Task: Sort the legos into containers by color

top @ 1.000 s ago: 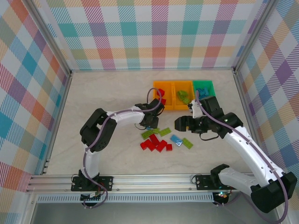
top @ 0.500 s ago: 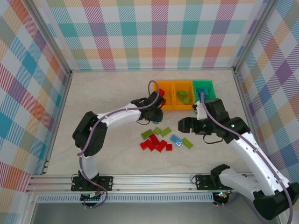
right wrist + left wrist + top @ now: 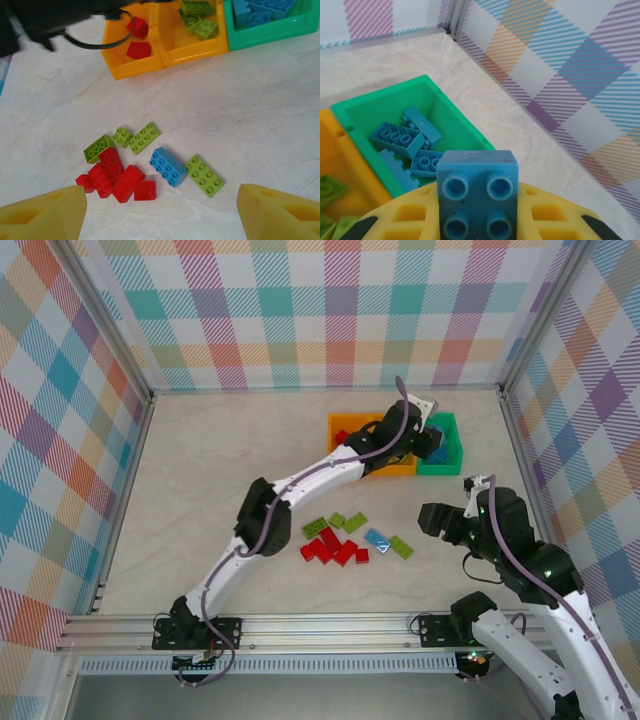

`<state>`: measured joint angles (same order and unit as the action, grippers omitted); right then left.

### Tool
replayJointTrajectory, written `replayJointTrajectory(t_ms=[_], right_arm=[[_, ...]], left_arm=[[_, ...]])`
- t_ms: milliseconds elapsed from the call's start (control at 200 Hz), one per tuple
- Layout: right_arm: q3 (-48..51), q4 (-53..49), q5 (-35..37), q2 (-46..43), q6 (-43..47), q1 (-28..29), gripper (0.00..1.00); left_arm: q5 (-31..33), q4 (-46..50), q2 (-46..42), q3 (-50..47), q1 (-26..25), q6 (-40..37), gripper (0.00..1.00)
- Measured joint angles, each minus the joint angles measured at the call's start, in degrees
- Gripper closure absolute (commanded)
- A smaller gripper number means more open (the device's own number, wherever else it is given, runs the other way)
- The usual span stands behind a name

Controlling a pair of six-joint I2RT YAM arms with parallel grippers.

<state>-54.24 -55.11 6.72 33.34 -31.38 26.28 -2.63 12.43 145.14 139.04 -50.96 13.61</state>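
Gripping a square blue brick (image 3: 477, 195), studs seemingly upward, left pincer (image 3: 476, 227) over green bin (image 3: 462, 125); right pincer (image 3: 162, 212) agape.

Plaid walls (image 3: 340, 310) enclose a pale, seemingly marbled tabletop (image 3: 220, 470).

Two orange plastic bins (image 3: 116, 67) and one green plastic bin (image 3: 270, 32) stand in a row at the top. Red, lime and blue studded bricks (image 3: 137, 27) lie sorted inside. A loose pile (image 3: 112, 162) lies in front of the bins. One blue brick (image 3: 477, 195) is held up by the green bin.
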Motion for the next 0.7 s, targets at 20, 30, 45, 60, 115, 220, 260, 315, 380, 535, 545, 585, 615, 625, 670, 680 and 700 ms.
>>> replayJointTrajectory(t_ms=[20,30,45,60,115,220,260,315,380,535,545,585,615,625,670,680,700], right_arm=[[0.28,-0.11,0.22,-0.22,-0.15,0.00,0.21],[0.42,-0.22,0.35,-0.31,-0.17,0.00,0.21],[0.61,-0.31,0.39,-0.39,-0.31,0.00,0.21],[0.81,-0.39,0.42,-0.46,-0.39,0.00,0.21],[1.53,-0.74,0.55,-0.55,-0.79,0.00,0.21],[2.43,-1.62,0.55,-0.59,-1.22,0.00,0.21],[2.75,-1.57,0.52,-0.90,-1.31,0.00,0.21],[3.10,-1.66,0.50,-1.44,-1.49,0.00,0.21],[3.45,-1.60,0.35,-2.05,-1.75,0.00,0.20],[4.00,-1.55,0.33,-1.77,-2.45,0.00,0.21],[4.00,-1.55,0.35,-1.68,-2.49,0.00,0.21],[4.02,-1.57,0.35,-1.44,-2.51,0.00,0.21],[4.07,-1.57,0.35,-1.22,-2.54,0.00,0.21],[4.11,-1.57,0.35,-1.16,-2.54,0.00,0.21],[4.28,-1.57,0.33,-0.70,-2.49,0.00,0.22],[4.35,-1.57,0.31,-0.57,-2.49,0.00,0.23],[4.48,-1.60,0.22,-0.20,-2.43,0.00,0.23]], left_arm=[[-0.24,-0.52,1.68,1.44,0.07,-0.24,0.78],[-0.42,-0.68,2.64,2.34,0.11,-0.35,0.77],[-0.50,-0.98,3.76,3.32,0.13,-0.50,0.76],[-0.59,-1.44,5.16,4.37,0.22,-0.70,0.75],[-0.90,-2.45,8.66,7.19,0.44,-1.18,0.70],[-0.22,-4.59,12.57,9.18,0.83,-2.08,0.54],[0.15,-5.16,13.07,9.27,0.90,-2.58,0.50],[0.31,-5.35,13.18,9.29,0.92,-2.47,0.45],[0.15,-5.79,13.18,9.84,0.92,-2.40,0.43],[-0.94,-6.71,10.82,8.09,0.85,-2.51,0.43],[-1.01,-6.86,10.19,7.15,0.85,-2.49,0.43],[-1.44,-7.45,6.62,1.86,0.85,-2.51,0.43],[-1.75,-8.85,3.15,-3.61,0.85,-2.51,0.43],[-1.88,-8.98,1.75,-5.44,0.85,-2.56,0.43],[-2.34,-11.89,-4.96,-15.39,0.85,-2.62,0.43],[-2.40,-12.59,-5.88,-16.92,0.83,-2.62,0.43],[-2.51,-13.22,-9.07,-20.98,0.83,-2.80,0.42]])
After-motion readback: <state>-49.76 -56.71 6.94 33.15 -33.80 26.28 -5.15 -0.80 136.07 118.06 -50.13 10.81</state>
